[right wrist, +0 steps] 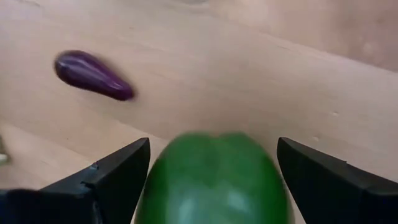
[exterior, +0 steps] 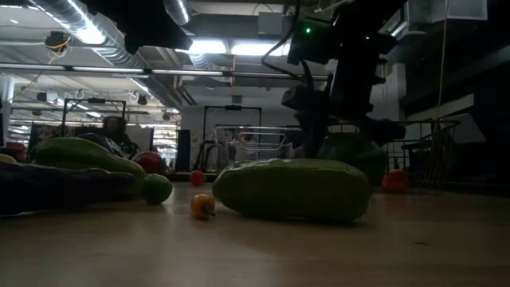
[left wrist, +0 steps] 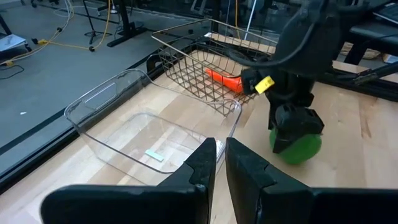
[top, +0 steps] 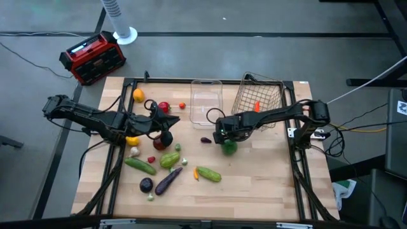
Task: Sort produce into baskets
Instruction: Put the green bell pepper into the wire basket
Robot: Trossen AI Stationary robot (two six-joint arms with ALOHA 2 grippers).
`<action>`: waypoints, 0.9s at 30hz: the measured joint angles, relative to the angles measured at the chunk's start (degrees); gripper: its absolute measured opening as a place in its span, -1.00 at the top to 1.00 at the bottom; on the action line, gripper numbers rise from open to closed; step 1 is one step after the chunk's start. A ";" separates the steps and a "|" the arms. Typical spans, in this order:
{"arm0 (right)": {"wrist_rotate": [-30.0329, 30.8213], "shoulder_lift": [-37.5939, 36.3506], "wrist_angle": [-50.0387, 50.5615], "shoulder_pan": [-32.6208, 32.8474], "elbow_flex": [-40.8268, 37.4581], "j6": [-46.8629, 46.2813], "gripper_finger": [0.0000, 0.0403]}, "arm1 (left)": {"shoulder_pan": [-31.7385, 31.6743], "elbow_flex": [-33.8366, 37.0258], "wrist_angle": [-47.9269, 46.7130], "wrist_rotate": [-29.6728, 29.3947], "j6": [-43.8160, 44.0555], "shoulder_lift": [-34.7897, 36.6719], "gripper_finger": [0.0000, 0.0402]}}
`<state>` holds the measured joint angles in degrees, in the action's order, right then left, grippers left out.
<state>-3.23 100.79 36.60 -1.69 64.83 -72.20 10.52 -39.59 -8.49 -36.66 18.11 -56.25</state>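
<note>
produce (top: pixel 166 160) | one carrot (top: pixel 257 106) in wire basket (top: pixel 267 89), clear bin (top: pixel 206 102) empty, most unsorted | right gripper (top: pixel 224 137) spread around green pepper (top: pixel 229 147) | left gripper (top: pixel 164 130) clenched, empty

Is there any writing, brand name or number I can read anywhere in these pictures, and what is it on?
No text can be read.
Red-black box: its light panel is too small to read.
Clear bin: a pale sticker on the floor, no legible print.
Right tool: a yellow tag above it, blank from here.
Far-wall signs in the low view: blurred.
</note>
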 joint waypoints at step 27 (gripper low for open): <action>-2.82 -10.00 1.07 2.71 0.01 11.79 -0.73 | 0.00 0.00 -1.65 0.02 0.56 0.00 0.84</action>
<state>-6.05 90.79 37.67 1.01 64.84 -60.41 10.52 -39.59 -10.14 -36.64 18.67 -56.25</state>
